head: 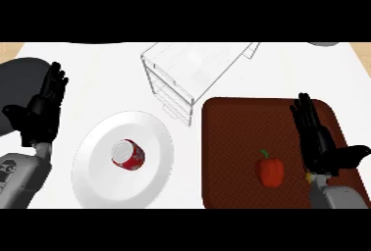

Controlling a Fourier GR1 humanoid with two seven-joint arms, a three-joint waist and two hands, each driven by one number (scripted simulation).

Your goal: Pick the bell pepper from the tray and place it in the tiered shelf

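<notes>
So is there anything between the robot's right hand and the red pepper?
Yes. In the head view, the yellow tip of another item shows between the right hand and the bell pepper.

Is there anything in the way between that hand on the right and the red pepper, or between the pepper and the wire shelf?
Only the yellow tip of another item, beside the right hand. The right hand hovers open just right of the bell pepper on the brown tray. The tiered shelf stands beyond the tray's upper left corner, with only bare tray between. The can on the plate sits off to the left.
</notes>
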